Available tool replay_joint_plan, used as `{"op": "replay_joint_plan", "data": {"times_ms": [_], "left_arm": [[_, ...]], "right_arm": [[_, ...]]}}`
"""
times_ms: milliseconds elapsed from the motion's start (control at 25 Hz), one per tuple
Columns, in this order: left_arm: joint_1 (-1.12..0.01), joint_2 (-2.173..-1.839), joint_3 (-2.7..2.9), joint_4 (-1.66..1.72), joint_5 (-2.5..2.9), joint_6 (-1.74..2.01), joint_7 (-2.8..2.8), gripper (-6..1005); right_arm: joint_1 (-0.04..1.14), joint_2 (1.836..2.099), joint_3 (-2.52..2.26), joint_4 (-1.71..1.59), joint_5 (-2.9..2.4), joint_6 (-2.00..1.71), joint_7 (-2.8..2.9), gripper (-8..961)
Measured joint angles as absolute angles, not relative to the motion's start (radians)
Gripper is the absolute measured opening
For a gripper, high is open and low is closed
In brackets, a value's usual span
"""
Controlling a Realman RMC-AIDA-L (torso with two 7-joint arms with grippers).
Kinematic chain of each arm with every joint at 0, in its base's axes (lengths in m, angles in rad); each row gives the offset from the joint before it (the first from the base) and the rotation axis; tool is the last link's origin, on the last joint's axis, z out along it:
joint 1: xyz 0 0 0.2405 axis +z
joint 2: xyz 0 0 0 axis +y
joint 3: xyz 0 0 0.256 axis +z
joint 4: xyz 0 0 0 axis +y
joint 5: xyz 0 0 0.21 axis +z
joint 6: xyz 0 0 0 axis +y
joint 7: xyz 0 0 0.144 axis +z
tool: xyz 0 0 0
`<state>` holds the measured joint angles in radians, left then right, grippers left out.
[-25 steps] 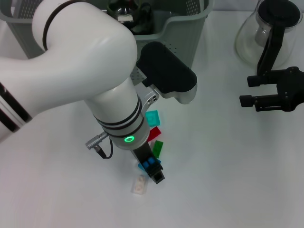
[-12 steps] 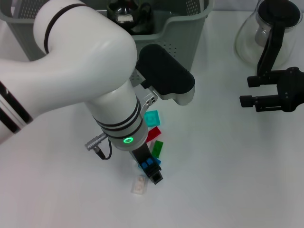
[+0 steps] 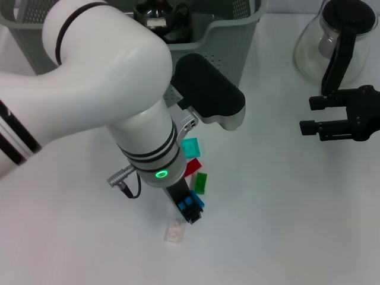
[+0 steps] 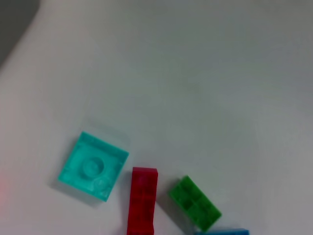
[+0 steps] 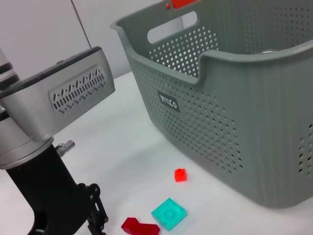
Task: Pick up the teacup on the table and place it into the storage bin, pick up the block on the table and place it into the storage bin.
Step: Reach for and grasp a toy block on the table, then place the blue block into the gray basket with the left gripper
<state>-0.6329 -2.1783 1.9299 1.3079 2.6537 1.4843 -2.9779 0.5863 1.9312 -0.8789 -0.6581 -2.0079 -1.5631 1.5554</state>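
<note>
Several blocks: your left gripper [image 3: 191, 209] is down among them, closing on the blue block [image 3: 189, 204]; green block [image 3: 200, 182], red block [image 3: 192, 168], teal block [image 3: 190, 147] lie beside it.
Storage bin [image 3: 228, 27]: behind the blocks.
Right gripper [image 3: 310, 114]: fingers apart, off right.

Blocks: one teal [image 3: 190, 147], one green [image 3: 200, 182], one blue [image 3: 189, 204], one clear [image 3: 174, 231], two red, large [image 5: 140, 226] and small [image 5: 180, 175].
Bins: one [image 5: 254, 98].
Glass pots: one [image 3: 332, 41], possibly second inside bin.
</note>
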Motion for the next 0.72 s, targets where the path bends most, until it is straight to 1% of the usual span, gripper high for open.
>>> {"op": "replay_joint_plan", "data": {"times_ms": [120,320,520,720], "left_arm": [[-0.633,-2.178,1.926,1.309,2.652,1.486,-2.978,491],[-0.634,-2.178,1.904,1.341,2.657,1.515,-2.977,406],[-0.618,-2.172,1.828,1.397,2.657,1.571,-2.955,408],[-0.554,-2.171,1.569,1.536,2.633,1.684,-2.851,410]], "right_arm": [[0.585,1.931,-0.879,-0.658,-2.008,-1.563,1.555,744],[0.584,1.931,-0.879,-0.658,-2.008,-1.563,1.555,745],[0.583,1.93,-0.879,-0.658,-2.008,-1.562,1.553,745],[0.585,1.93,-0.879,-0.656,-2.007,-1.56,1.547,745]]}}
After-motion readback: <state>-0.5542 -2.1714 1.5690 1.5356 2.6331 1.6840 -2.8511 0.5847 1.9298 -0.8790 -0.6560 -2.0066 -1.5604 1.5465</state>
